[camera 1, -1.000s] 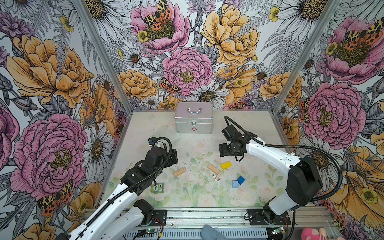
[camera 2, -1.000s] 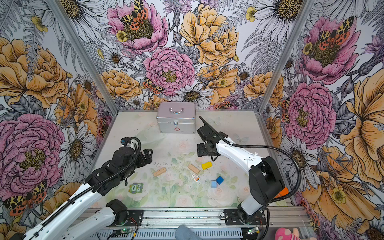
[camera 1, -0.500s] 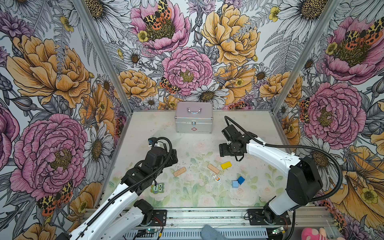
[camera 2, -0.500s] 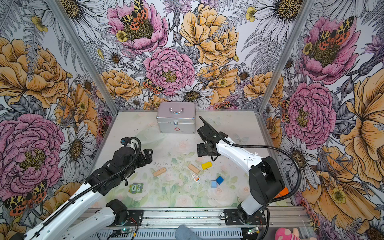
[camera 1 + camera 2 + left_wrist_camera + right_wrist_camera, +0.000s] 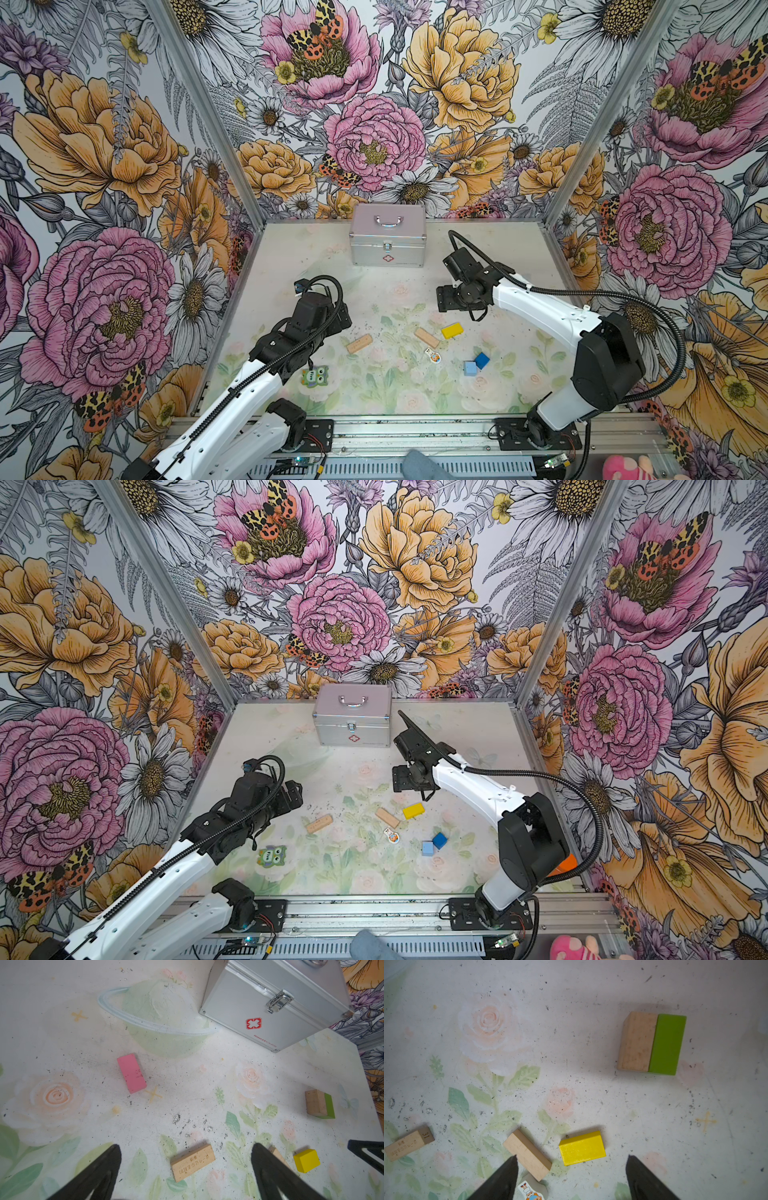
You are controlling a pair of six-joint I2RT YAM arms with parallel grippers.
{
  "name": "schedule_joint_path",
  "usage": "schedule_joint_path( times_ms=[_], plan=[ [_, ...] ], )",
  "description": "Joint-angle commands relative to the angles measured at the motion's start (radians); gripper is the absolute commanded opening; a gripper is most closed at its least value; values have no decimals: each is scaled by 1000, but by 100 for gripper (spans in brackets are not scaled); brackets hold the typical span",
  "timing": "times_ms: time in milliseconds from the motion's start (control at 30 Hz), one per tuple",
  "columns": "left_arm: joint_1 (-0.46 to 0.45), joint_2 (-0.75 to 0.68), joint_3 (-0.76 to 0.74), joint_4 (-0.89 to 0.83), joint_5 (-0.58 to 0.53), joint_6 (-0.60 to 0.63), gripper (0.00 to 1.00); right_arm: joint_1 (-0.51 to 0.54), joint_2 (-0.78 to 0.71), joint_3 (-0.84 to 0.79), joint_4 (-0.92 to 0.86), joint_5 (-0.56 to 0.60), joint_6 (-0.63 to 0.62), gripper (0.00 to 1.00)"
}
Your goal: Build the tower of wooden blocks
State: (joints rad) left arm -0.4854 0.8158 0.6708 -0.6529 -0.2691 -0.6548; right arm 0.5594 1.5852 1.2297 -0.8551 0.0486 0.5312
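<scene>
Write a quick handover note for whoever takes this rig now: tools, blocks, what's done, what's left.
Left tool: open, empty, near the engraved tan block.
Right tool: open, empty, near the yellow block.
Also loose: plain tan block, pink block, dark blue cube, light blue cube, owl piece, small figure piece.
Done: the green block and third tan block touch, side by side.
Left: stack everything.

Both top views stare down from high up front; wrist cams sit low, probably tilted, sharing the yellow block (image 5: 306, 1160) (image 5: 582, 1148).
</scene>
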Motion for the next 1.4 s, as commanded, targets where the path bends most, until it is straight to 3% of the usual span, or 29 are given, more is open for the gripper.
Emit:
schedule_joint_path(
  times_ms=[0,233,533,1133,1367],
  plan=[
    [10,-12,-17,16,36,-11,99,12,7,19,1,-13,-2,84],
    [10,-62,-41,17,53,-35,99,72,40,-33,42,-42,34,81],
    [11,-99,-51,16,53,-26,99,140,107,-39,85,-101,50,60],
    [10,-111,-57,17,77,-25,99,208,238,-24,91,-112,21,59],
    [11,-107,-56,17,73,-21,99,209,285,-3,87,-83,24,49]
  ],
)
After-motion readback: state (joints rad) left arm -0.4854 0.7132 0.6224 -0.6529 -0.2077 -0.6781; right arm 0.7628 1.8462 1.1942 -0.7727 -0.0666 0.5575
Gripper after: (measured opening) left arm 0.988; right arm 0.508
